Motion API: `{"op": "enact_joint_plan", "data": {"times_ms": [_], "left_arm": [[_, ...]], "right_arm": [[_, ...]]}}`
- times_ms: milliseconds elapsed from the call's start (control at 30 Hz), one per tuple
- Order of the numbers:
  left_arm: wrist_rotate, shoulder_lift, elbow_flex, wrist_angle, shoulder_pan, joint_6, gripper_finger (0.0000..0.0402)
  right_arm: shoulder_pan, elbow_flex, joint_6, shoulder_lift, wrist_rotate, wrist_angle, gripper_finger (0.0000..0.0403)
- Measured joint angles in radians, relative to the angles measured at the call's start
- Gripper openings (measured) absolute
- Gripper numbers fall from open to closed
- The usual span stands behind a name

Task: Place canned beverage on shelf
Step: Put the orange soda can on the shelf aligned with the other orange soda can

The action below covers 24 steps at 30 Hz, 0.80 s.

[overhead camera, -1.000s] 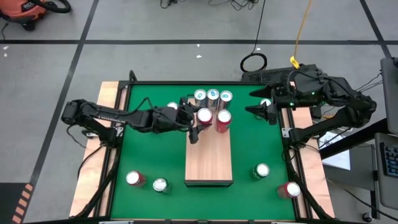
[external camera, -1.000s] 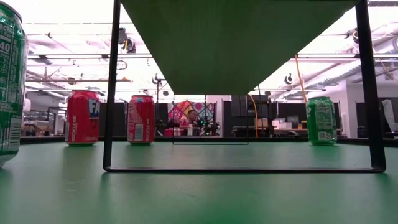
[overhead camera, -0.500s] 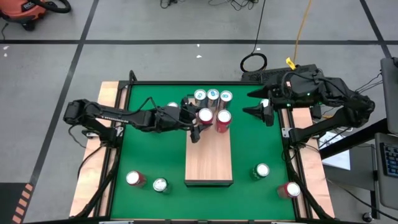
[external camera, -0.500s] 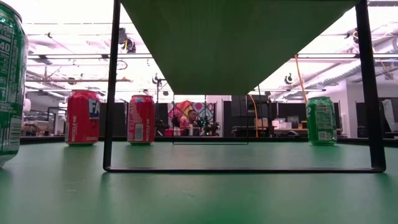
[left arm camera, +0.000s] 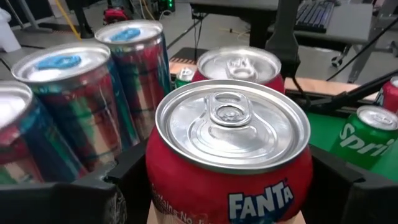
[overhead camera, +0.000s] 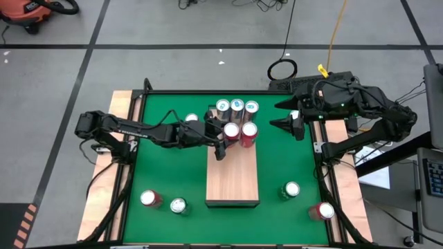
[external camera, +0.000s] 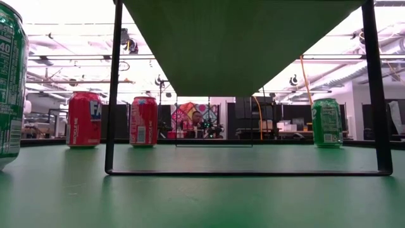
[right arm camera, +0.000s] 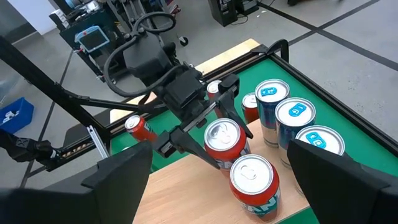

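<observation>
high view: left gripper reaching across to the far end of the shelf, fingers either side of a red fanta can standing on the wood beside a second red can, probably so the row fills neatly. right gripper spread wide, holding nothing, parked off the shelf's far right corner.

low view: only cans on green table; no grippers visible.

left wrist view: red can sitting upright between the dark fingers, close against its sides.

right wrist view: left fingers bracketing that can; gripping or just let go, hard to say.
</observation>
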State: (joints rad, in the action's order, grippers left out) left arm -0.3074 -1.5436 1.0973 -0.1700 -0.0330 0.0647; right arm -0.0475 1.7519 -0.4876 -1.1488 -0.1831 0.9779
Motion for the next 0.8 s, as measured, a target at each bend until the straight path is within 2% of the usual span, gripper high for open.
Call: {"op": "enact_joint_plan", "data": {"times_ms": [367,633,800], "left_arm": [[-0.005,-0.040,0.002,-0.015,0.000,0.007,0.0292],[0.002,-0.040,0.002,0.000,0.000,0.006,0.0329],[0.004,-0.040,0.002,0.000,0.000,0.006,0.0336]], "right_arm": [[0.000,0.000,0.001,0.000,0.000,0.000,0.0365],[0.000,0.000,-0.005,0.000,0.001,0.000,0.0365],[0.000,0.000,-0.005,0.000,0.001,0.001,0.0365]]}}
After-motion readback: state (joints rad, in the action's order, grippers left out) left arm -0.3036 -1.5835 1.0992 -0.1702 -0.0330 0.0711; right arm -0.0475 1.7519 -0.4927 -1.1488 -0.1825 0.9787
